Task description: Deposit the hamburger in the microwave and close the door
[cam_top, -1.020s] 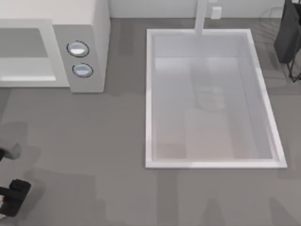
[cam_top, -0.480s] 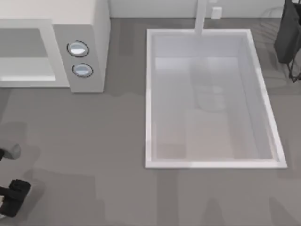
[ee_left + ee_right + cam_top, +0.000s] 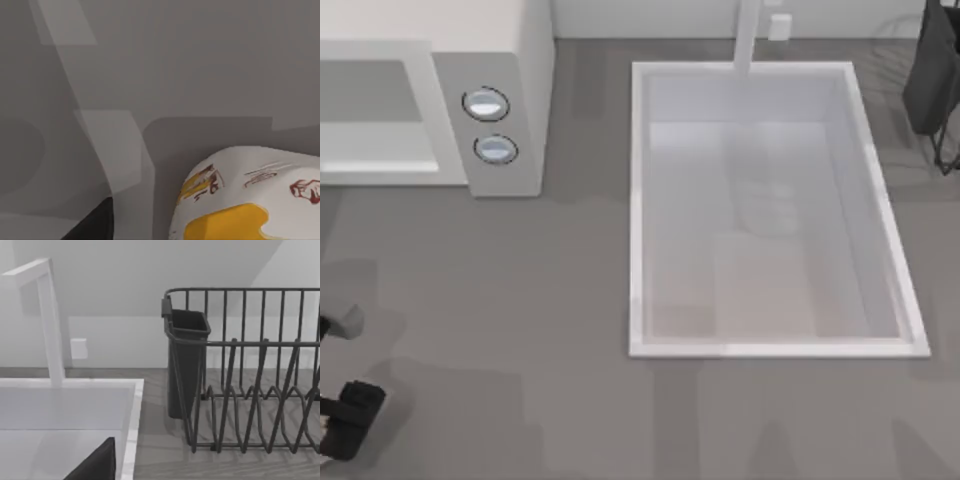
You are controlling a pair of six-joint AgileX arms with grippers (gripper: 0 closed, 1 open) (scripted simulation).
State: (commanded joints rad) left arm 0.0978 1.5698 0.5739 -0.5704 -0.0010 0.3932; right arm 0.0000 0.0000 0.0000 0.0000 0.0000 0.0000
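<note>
My left gripper [image 3: 345, 420] is at the table's near left corner. I cannot tell if it is open or closed. The white wrapped hamburger with yellow and red marks [image 3: 250, 192] sits right by it. Far back on the left stands the big white boxy microwave [image 3: 515, 90]. My right gripper [image 3: 97, 465] is parked by the dark wire dish rack [image 3: 250, 390]; I cannot tell its state either.

White boxy microwave [image 3: 510, 60] with two silver-blue round knobs [image 3: 486, 104]; white rectangular sink basin [image 3: 770, 348] set in a grey tabletop [image 3: 520, 300]. Whitish wrapped hamburger [image 3: 250, 175] bearing yellow patch and dark-red print; black wire dish rack [image 3: 250, 390].
</note>
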